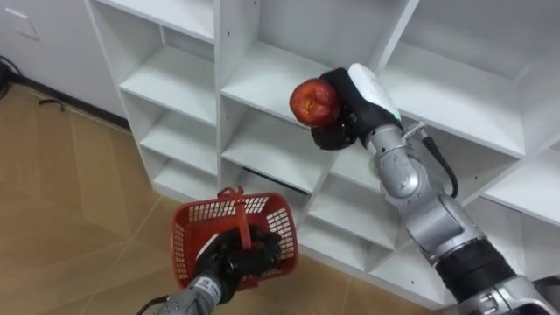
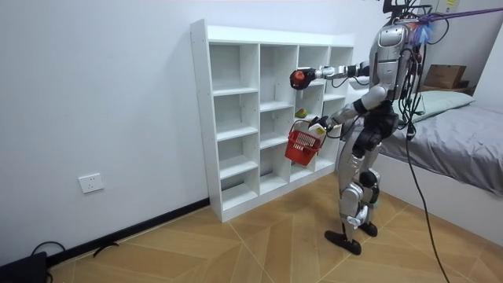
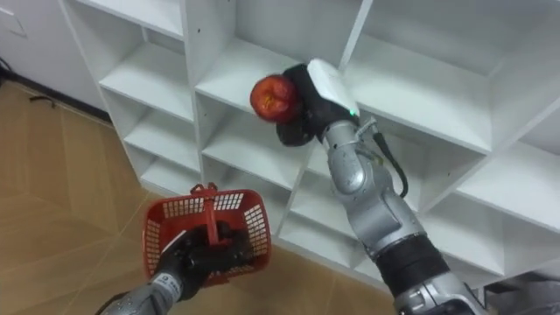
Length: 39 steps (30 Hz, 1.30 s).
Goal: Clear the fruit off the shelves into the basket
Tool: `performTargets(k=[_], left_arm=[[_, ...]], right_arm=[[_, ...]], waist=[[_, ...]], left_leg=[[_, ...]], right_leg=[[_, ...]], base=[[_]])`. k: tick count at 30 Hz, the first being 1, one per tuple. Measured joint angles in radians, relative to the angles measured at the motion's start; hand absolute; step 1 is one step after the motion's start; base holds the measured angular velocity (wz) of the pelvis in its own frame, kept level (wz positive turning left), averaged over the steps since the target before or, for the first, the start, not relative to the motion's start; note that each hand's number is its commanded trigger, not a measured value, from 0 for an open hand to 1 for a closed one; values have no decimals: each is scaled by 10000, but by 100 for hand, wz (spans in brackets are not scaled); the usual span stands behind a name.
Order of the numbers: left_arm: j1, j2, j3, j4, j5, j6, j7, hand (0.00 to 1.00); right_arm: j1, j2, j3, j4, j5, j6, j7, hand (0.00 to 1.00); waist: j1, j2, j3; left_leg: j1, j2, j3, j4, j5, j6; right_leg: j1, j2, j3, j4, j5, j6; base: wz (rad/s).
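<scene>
Eye views: right hand [image 1: 348,112] wraps its fingers round a round, glossy red apple [image 1: 312,101], faintly mottled, before the white open-cubby shelf unit [image 1: 175,83]; left hand [image 1: 240,259] grips the handle of the red plastic mesh basket [image 1: 186,238], below the apple; room view: a small yellow-green object [image 2: 301,112], possibly fruit, sits in a cubby.

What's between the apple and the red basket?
Nothing. In the left eye view the stretch from the apple in the right hand down to the basket is bare, closet shelves behind it.
</scene>
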Motion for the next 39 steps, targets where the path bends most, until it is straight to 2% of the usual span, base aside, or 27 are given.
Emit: performTargets(k=[3,7,11,22,26,35,39], left_arm=[[-173,-41,-100,9,-179,-2,-2,100],[-231,-31,-172,10,-375,-12,-12,100],[-235,-32,-167,10,-354,-12,-22,100],[-407,73,-146,14,-365,-12,-16,100],[-427,85,-145,21,-363,-12,-10,100],[-425,84,-156,50,-368,-10,-14,100],[-423,68,-205,48,-367,-4,-13,100]], right_arm=[[314,60,23,58,-1,-8,174,100],[530,88,82,640,-14,-6,308,100],[668,139,98,921,-346,-5,463,100],[716,199,316,1008,-1047,11,490,100],[908,211,439,1034,-1053,215,533,100],[1170,220,456,1056,-1119,256,714,100],[1171,275,735,1060,-1194,469,776,100]], waist=[[43,23,15],[56,156,92],[122,229,76],[121,206,58],[139,178,39],[214,183,33],[282,184,32]], left_leg=[[94,14,24,-56,0,1],[55,15,33,-51,-1,3],[-122,19,149,-52,2,0],[-149,20,198,-191,3,3],[-148,19,205,-177,4,5],[-166,19,207,-117,6,2],[-174,20,205,-119,5,3]], right_leg=[[43,-5,33,6,0,-1],[2,-15,53,11,2,0],[-233,6,179,35,5,-6],[-369,1,257,31,5,-5],[-365,-9,264,34,5,-5],[-355,2,275,48,5,-6],[-365,5,260,48,5,-6]], base=[[-6],[-1],[-6],[-2],[0],[0],[0]])
